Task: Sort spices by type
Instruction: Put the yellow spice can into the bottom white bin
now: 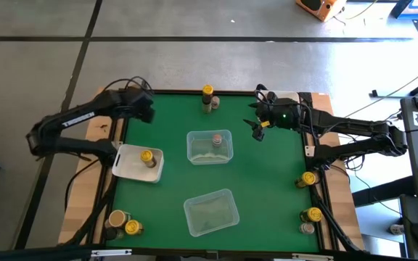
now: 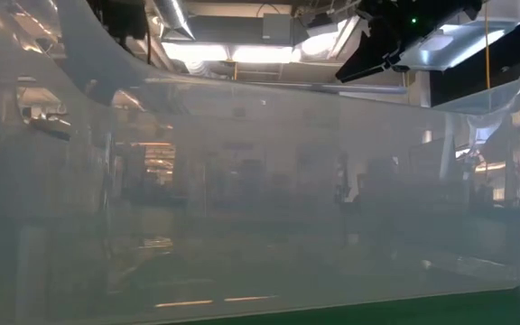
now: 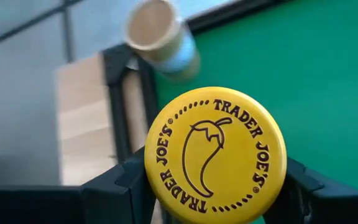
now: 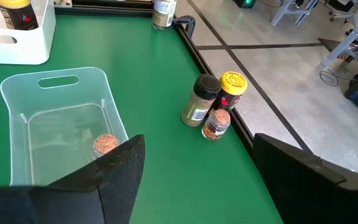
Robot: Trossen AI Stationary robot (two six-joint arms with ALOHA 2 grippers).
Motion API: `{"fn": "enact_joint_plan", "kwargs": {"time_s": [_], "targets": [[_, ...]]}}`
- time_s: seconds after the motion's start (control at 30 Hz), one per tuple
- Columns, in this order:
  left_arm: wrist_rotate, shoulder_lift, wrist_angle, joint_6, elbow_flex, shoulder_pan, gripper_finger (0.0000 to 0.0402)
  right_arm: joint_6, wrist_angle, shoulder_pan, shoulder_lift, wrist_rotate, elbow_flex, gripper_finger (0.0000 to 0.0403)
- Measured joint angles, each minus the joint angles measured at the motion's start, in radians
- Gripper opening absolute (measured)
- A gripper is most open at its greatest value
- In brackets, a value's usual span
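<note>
In the left wrist view my left gripper [image 3: 214,200] is shut on a spice jar with a yellow lid [image 3: 215,152]. In the high view that gripper [image 1: 142,109] is near the table's far-left corner, and the arm hides the jar. A tan-lidded jar [image 3: 161,34] stands by the corner frame. My right gripper [image 1: 258,127] [image 4: 197,180] is open, holds nothing and hangs right of a clear tub [image 1: 210,147] that holds a pinkish-lidded jar [image 4: 105,144]. Another yellow-lidded jar [image 1: 147,157] stands in a white tray [image 1: 125,168]. My left gripper has the yellow-lidded jar between its two fingers [image 3: 120,186], one on each side below the lid, pointing down along the jar. The lid [image 3: 166,124] faces the wrist camera and hides the contact. The jar's base is off the table.
Three jars [image 4: 213,106] stand at the far edge [image 1: 207,98]. More jars are at the right edge [image 1: 308,177] [image 1: 313,216] and the near-left corner [image 1: 124,222]. A second clear tub [image 1: 210,212] lies near the near edge; its wall [image 2: 242,199] fills the low view.
</note>
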Motion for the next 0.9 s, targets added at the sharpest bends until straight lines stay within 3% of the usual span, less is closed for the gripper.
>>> {"fn": "enact_joint_plan", "kwargs": {"time_s": [0.27, 0.47, 0.63, 0.9], "targets": [[0.256, -0.050, -0.060, -0.015, 0.026, -0.116, 0.0209, 0.000, 0.001, 0.000, 0.000, 0.000, 0.000, 0.0299], [0.246, -0.067, -0.215, -0.103, 0.026, -0.178, 0.0209, 0.000, 0.001, 0.000, 0.000, 0.000, 0.000, 0.0299], [0.251, -0.125, -0.230, -0.159, 0.026, -0.226, 0.0209, 0.000, 0.003, 0.000, 0.000, 0.000, 0.000, 0.0299], [0.375, -0.190, -0.344, -0.296, 0.026, -0.317, 0.0209, 0.000, 0.032, 0.000, 0.000, 0.000, 0.000, 0.0299]]}}
